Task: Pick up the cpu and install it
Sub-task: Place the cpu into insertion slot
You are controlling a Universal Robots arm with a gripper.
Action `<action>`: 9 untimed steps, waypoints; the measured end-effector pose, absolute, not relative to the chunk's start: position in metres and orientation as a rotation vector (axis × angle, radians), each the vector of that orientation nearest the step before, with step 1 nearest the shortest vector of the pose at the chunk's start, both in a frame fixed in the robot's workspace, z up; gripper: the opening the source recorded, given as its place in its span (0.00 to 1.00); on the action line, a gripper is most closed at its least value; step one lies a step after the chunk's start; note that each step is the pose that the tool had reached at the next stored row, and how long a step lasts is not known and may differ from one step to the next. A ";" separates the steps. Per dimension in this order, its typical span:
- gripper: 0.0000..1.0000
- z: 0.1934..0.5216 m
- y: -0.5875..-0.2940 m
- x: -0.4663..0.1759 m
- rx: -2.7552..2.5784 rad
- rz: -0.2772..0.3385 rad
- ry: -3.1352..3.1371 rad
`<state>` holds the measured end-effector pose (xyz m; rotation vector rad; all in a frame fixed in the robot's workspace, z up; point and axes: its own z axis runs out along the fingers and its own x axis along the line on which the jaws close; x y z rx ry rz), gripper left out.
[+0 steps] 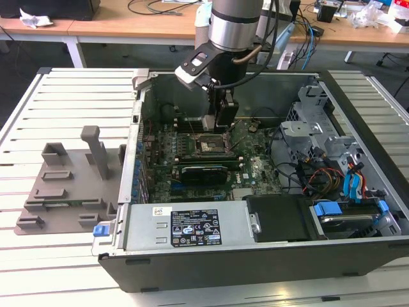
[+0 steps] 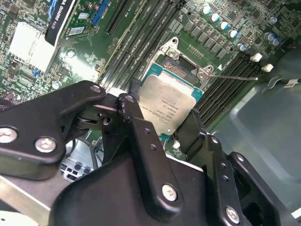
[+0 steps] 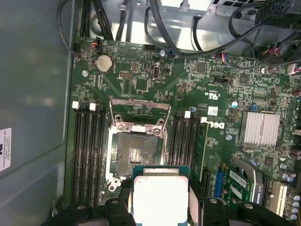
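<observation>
Silver-topped cpu (image 3: 160,195) sits clamped between the gripper's (image 2: 163,106) closed fingers, close over the open socket (image 3: 136,157) (load plate (image 3: 139,127) raised), so square its edges and lower it flat.

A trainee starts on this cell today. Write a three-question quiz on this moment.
1. True or false: the cpu already sits in the socket.
2. Pick one. The claw is: A) open, B) shut on the cpu, C) shut on a cable.
3. Fill in: in the exterior view, the grey plastic part lies outside the case, on that view's ___.

Key: 1 false, since the socket lies bare and the cpu is held clear of it. 2 B. 3 left.
</observation>
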<state>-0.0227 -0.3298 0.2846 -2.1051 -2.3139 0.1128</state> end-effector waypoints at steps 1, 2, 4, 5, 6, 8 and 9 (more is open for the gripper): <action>0.55 0.284 -0.330 -0.023 -2.105 0.113 -2.314; 0.55 0.283 -0.330 -0.023 -2.105 0.113 -2.314; 0.55 0.280 -0.330 -0.023 -2.105 0.113 -2.314; 0.55 0.280 -0.330 -0.023 -2.105 0.113 -2.314; 0.55 0.279 -0.330 -0.023 -2.105 0.113 -2.314; 0.55 0.278 -0.330 -0.023 -2.105 0.113 -2.314; 0.55 0.277 -0.330 -0.023 -2.105 0.113 -2.314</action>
